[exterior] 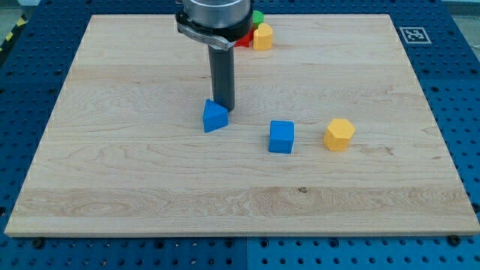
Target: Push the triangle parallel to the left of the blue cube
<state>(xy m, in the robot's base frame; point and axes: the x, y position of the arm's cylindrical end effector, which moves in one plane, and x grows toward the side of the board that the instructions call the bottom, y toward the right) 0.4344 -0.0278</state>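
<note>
A blue triangle block (214,117) lies on the wooden board (150,187) a little left of the middle. A blue cube (282,137) sits to its right and slightly lower in the view. The dark rod comes down from the view's top and my tip (223,109) rests just above and right of the triangle, touching or almost touching its upper right edge. The tip is left of and above the blue cube.
A yellow hexagonal block (339,134) lies right of the blue cube. At the board's top edge a yellow block (262,37), a red block (244,40) and a green block (257,17) cluster, partly hidden behind the arm.
</note>
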